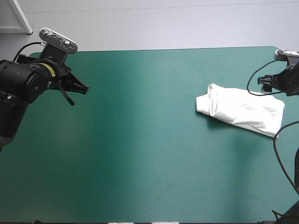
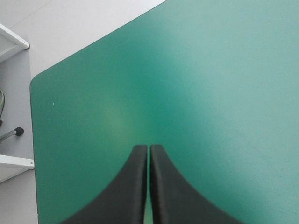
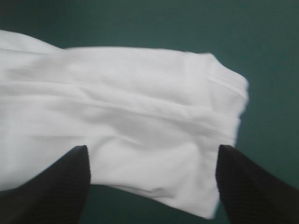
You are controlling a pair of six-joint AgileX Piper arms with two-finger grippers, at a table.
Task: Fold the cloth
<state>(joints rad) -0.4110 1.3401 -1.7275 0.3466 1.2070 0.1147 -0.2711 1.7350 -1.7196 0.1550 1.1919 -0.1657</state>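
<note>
Folded T-shirt (image 1: 240, 109) under the released right gripper (image 3: 152, 149); left gripper (image 2: 149, 147) clenched on nothing.
The right arm reaches in from the table's right edge, black fingers (image 3: 56, 186) spread above the white bundle. The bundle's long axis runs from finger to finger, its bunched end pointing toward the left gripper, which is raised well apart over bare teal-green cover (image 2: 210, 93).

right gripper (image 3: 152, 158) wide open | white T-shirt (image 3: 121, 116) bunched up just ahead, under the fingers | teal-green cover (image 3: 140, 23) all around
</note>
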